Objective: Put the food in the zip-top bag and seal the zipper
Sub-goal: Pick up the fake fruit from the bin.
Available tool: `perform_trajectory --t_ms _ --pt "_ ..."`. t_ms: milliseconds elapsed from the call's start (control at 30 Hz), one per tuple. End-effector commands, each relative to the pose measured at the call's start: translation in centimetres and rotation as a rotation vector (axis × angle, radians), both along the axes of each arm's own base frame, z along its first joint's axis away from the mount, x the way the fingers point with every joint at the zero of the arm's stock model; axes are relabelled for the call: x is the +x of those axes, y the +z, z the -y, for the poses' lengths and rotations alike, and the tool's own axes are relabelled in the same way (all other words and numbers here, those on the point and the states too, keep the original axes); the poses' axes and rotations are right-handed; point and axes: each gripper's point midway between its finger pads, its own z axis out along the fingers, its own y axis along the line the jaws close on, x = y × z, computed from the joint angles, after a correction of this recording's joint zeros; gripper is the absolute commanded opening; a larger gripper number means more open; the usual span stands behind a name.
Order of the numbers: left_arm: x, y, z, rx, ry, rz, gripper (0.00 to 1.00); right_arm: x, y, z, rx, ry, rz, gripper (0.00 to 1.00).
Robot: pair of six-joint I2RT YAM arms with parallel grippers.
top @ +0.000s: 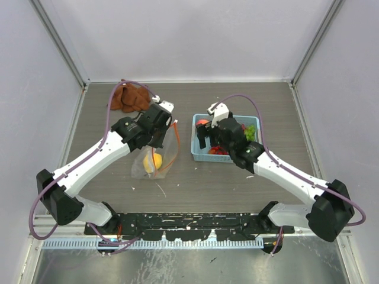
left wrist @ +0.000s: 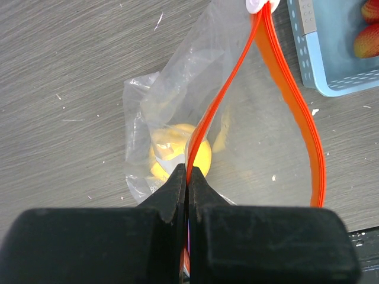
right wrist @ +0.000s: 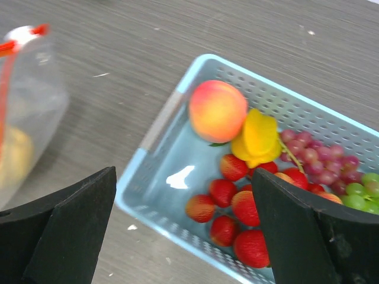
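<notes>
The clear zip-top bag [left wrist: 260,136] is held up by my left gripper with its mouth held open and yellow pieces [left wrist: 177,148] inside. My left gripper [left wrist: 188,174] is shut on one side of the orange-red zipper [left wrist: 290,100]; the white slider [left wrist: 257,5] sits at the strip's far end. My right gripper [right wrist: 183,177] hangs open above the light-blue basket [right wrist: 160,118], with nothing between its fingers. In the basket lie a peach [right wrist: 217,110], a yellow piece [right wrist: 256,139], several strawberries [right wrist: 234,201], purple grapes [right wrist: 314,154] and green grapes [right wrist: 361,192]. From above, the bag [top: 157,157] is left of the basket [top: 194,142].
A brown cloth [top: 130,97] lies at the back left, behind the left arm. The basket stands just right of the bag's open mouth. Grey walls close the table on three sides.
</notes>
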Motion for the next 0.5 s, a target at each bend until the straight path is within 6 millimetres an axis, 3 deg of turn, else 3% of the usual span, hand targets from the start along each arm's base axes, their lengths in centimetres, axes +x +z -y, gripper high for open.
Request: perform_trajectory --t_ms 0,200,467 --pt "0.6 1.6 0.1 -0.057 0.018 0.062 0.00 3.0 0.9 1.6 -0.012 -0.087 0.007 1.00" --pt "0.6 1.6 0.0 -0.051 0.023 0.063 0.00 6.6 -2.1 3.7 -0.097 -0.146 -0.062 1.00" --pt "0.7 1.5 -0.1 -0.043 0.026 0.060 0.00 8.8 -4.9 0.8 -0.190 0.061 -0.107 1.00"
